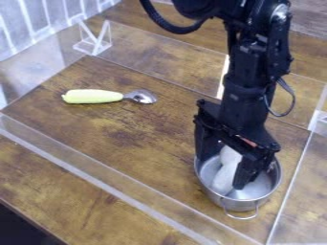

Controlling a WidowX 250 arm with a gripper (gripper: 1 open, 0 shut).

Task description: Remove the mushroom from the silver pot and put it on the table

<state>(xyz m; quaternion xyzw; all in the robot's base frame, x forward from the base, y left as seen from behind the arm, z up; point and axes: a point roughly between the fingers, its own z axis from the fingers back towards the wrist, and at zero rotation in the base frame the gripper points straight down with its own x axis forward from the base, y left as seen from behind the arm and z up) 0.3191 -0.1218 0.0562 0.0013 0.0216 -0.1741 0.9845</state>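
Note:
The silver pot (243, 193) stands on the wooden table (128, 134) at the lower right. Inside it lies the mushroom (227, 176); only its off-white stem shows between the fingers, the cap is hidden by the arm. My black gripper (235, 167) points straight down into the pot, open, with one finger on each side of the mushroom. The fingers do not visibly press on it.
A spoon (105, 97) with a yellow-green handle lies on the table at the left. Clear acrylic panels (115, 187) edge the front and right of the table. A small clear stand (92, 38) sits at the back left.

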